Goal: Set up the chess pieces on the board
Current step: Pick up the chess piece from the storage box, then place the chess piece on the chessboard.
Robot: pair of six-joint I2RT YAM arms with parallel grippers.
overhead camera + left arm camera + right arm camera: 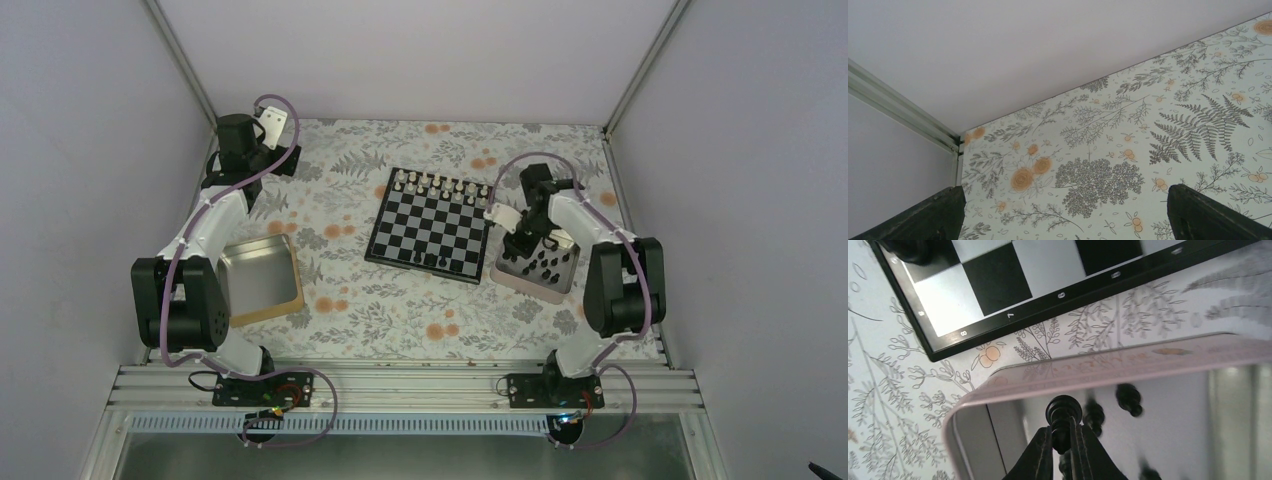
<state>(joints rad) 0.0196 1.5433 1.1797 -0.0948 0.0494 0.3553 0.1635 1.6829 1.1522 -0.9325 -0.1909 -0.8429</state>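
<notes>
The chessboard (430, 222) lies mid-table with pale pieces along its far row and a few black pieces (432, 261) on its near row. Its corner shows in the right wrist view (1013, 315). Several black pieces (545, 264) lie in the silver tin (563, 285) to the board's right. My right gripper (1063, 437) is over that tin's left end, shut on a black chess piece (1063, 412) that it holds by the stem. Other black pieces (1128, 399) lie blurred in the tin below. My left gripper (1063, 220) is open and empty at the far left corner.
A gold-rimmed tin (258, 278) sits at the near left beside the left arm. The enclosure walls and corner post (898, 107) stand close to the left gripper. Floral cloth covers the table (400, 310).
</notes>
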